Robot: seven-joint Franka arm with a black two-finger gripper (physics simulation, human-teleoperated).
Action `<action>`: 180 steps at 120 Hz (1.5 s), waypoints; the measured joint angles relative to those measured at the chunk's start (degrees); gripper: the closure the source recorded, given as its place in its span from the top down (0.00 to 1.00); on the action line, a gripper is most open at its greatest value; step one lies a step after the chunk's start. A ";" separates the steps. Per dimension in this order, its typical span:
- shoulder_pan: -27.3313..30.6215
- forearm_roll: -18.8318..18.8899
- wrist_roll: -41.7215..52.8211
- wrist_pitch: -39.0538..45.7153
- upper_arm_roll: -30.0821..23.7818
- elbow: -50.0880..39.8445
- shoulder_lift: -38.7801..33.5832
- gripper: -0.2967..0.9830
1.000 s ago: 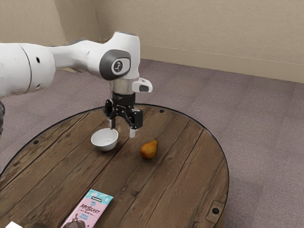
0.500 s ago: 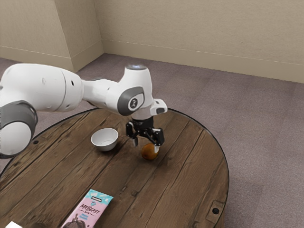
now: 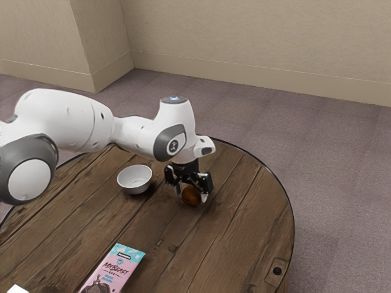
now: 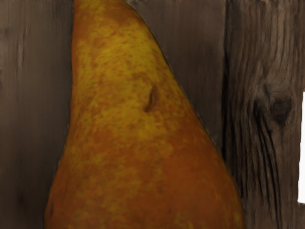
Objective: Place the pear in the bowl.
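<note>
The gripper (image 3: 192, 195) is low over the table in the exterior view, its fingers open on either side of the pear (image 3: 192, 196). One finger stands at each side of the fruit, and the palm above covers its upper part. The wrist view has the orange-yellow pear (image 4: 143, 138) large, just under the hand and lying on the wood. A white bowl (image 3: 135, 188) stands upright on the table, to the exterior view's left of the gripper and a short way apart from it.
The round wooden table (image 3: 226, 244) has a pink and blue chocolate bar (image 3: 115, 268) near the exterior view's lower edge. A white object (image 3: 17, 289) is cut off at the lower left corner. A white strip (image 4: 302, 152) borders the wrist view.
My hand has moved from near the bowl toward the exterior view's right and down, and now has its fingers around the pear. Bowl and bar have stayed in place.
</note>
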 joint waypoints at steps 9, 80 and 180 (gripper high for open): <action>0.01 -0.12 0.39 0.24 0.03 0.30 0.37 0.77; -0.06 -0.59 2.26 0.76 0.49 1.84 2.84 0.71; -0.17 1.52 1.32 -3.21 1.84 3.07 -4.53 0.41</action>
